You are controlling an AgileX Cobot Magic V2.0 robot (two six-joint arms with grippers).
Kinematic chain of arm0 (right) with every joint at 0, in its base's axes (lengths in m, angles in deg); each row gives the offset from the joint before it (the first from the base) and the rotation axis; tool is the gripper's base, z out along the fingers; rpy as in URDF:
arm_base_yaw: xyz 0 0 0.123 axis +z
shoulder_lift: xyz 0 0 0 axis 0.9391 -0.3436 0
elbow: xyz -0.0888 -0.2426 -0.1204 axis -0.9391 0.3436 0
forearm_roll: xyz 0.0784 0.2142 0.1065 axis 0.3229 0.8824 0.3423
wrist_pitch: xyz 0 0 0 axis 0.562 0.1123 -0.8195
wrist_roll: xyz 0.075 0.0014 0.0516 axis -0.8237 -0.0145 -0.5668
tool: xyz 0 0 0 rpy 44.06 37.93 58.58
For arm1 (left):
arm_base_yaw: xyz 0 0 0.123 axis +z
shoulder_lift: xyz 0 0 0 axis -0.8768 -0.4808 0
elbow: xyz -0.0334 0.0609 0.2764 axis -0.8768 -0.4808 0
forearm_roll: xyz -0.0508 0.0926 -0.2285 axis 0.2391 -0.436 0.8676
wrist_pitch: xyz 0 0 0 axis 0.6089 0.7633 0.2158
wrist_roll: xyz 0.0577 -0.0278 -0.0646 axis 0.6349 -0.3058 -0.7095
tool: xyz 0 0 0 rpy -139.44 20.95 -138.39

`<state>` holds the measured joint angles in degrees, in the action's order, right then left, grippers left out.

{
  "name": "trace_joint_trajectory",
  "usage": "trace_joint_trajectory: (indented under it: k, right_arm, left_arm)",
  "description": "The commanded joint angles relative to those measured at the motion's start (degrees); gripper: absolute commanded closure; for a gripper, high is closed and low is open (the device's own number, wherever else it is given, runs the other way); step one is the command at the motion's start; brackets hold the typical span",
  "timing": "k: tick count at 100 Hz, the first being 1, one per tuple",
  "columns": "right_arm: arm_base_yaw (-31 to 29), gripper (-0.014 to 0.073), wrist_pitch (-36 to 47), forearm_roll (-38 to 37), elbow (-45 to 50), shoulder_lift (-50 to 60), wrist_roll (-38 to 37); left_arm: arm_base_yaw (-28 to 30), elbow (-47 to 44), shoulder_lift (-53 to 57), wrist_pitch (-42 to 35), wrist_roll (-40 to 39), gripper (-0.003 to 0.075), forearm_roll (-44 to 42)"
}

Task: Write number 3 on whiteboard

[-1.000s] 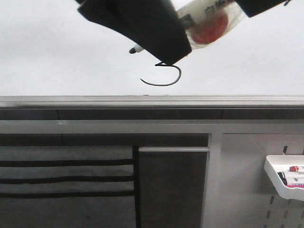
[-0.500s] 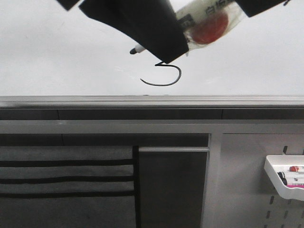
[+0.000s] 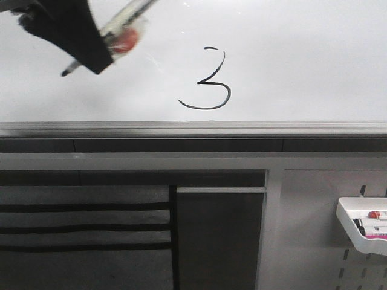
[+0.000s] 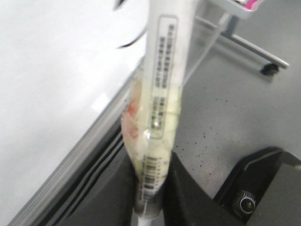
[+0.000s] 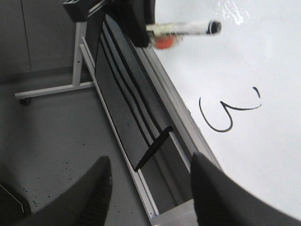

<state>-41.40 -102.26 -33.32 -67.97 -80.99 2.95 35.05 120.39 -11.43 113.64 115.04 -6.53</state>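
At the far left of the front view I see my left hand (image 3: pixel 91 51) high against the whiteboard (image 3: pixel 314 66), its dark fingers (image 3: pixel 72 30) clamped on a black-tipped marker (image 3: pixel 118 30) wrapped in clear tape with a red blob. The marker tip (image 3: pixel 65 73) points down and left, well apart from the writing. Near the board's middle sits the number 3 (image 3: pixel 208 81), a thin black digit with a curled lower loop, just above the dark grey ledge (image 3: pixel 193 130). At lower right, a white tray (image 3: pixel 361 232) holds spare markers. My right hand (image 5: pixel 148 188) shows only in its wrist view, fingers spread wide, gripping nothing.
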Motion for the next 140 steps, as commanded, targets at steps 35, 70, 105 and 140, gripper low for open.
trace_joint_trajectory:
  k: [35,70,105,140]
  right_arm:
    - [-1.0,0.0253,-0.9,1.6,-1.6,0.8,-0.9]
    - [-1.0,0.0253,-0.9,3.1,-1.6,0.8,-0.9]
    - [-1.0,0.0253,-1.5,4.1,-1.6,0.8,-0.9]
    - [-1.0,0.0253,-1.7,5.0,-1.6,0.8,-0.9]
  left_arm:
    - [20.3,-8.1,1.5,-21.0,-4.0,0.0738,15.7]
    - [20.4,-8.1,1.3,-24.3,-4.0,0.0738,15.7]
    - [20.4,-8.1,-3.2,-24.1,-5.1,0.0738,16.4]
    - [20.4,-8.1,-3.2,-23.3,-5.1,0.0496,15.0]
